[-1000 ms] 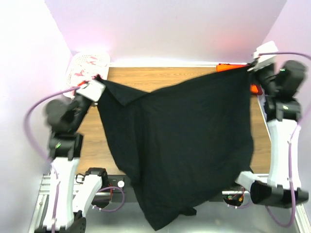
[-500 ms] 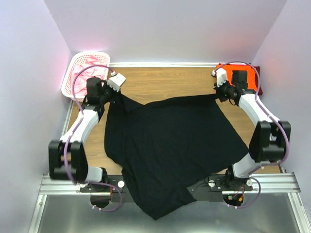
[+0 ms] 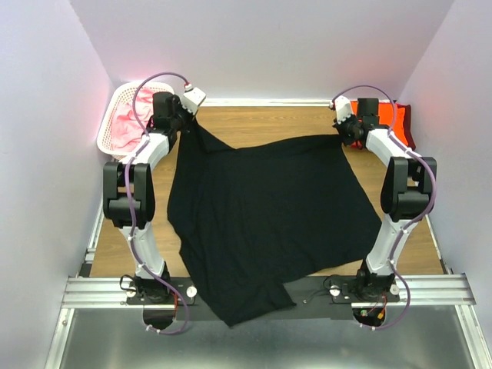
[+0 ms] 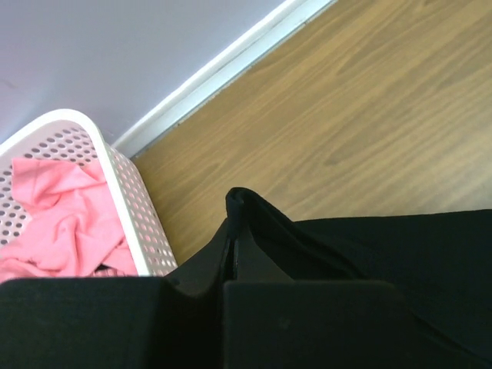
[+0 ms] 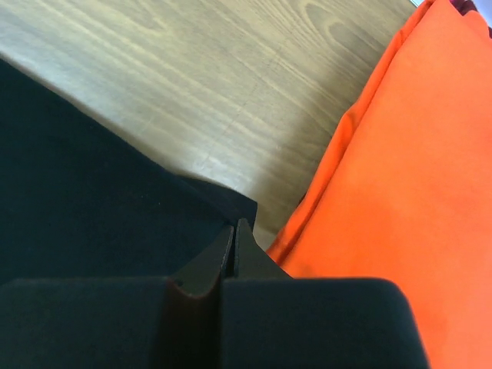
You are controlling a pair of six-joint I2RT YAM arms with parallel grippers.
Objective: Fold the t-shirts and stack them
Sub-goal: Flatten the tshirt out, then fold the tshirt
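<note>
The black t-shirt (image 3: 261,215) lies spread across the wooden table (image 3: 254,123), its near end hanging over the front rail. My left gripper (image 3: 184,123) is shut on its far left corner, seen pinched in the left wrist view (image 4: 234,201). My right gripper (image 3: 344,134) is shut on its far right corner, seen in the right wrist view (image 5: 233,224). The bright orange t-shirt (image 3: 388,123) lies at the far right corner and fills the right of the right wrist view (image 5: 400,177). A dark maroon shirt edge (image 3: 408,127) shows under it. Pink shirts (image 3: 127,123) lie in the basket.
The white lattice basket (image 3: 108,131) stands at the far left corner, close to my left gripper; its rim shows in the left wrist view (image 4: 127,192). The back wall runs just behind both grippers. The metal rail (image 3: 246,286) crosses the front edge.
Both arms have lowered from high up and reached to the far edge, pulling the black shirt back and laying it flat on the table. Less cloth hangs over the front.
</note>
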